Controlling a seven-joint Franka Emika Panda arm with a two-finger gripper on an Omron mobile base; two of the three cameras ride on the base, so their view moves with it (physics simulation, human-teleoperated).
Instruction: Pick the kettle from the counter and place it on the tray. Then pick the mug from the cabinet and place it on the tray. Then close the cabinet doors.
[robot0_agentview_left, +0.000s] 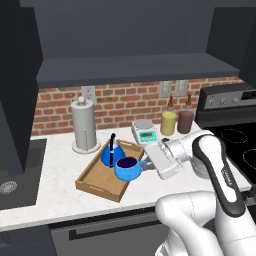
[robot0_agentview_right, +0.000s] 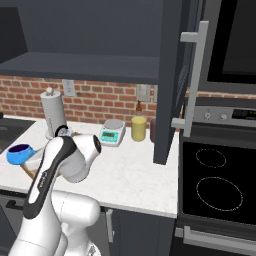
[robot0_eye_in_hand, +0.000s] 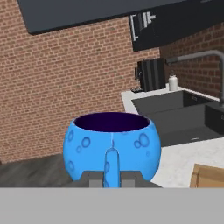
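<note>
Two rear base views down over the shared counter (robot0_agentview_left: 55, 185); hand view close behind the mug (robot0_eye_in_hand: 111, 146).

Counter (robot0_agentview_left: 55, 185), white marble-look, dark front below, red brick wall behind. Tray (robot0_agentview_left: 95, 181), light-brown wood with raised edges, lies at an angle on the counter. Kettle (robot0_agentview_left: 112, 153), bright blue cone with thin black upright handle, stands in the tray's far part. Mug (robot0_agentview_left: 128, 168), round, blue, dark purple inside, sits over the tray's right edge, its handle clamped in the pincer (robot0_agentview_left: 145, 165) of the white arm reaching in from the right. Paper towel holder (robot0_agentview_left: 85, 125) behind the tray. Kitchen scale (robot0_agentview_left: 145, 132), yellow canister (robot0_agentview_left: 168, 123) and dark canister (robot0_agentview_left: 185, 121) near the wall. Sink (robot0_agentview_left: 15, 175) at left; black stove (robot0_agentview_left: 231, 130) at right.
</note>
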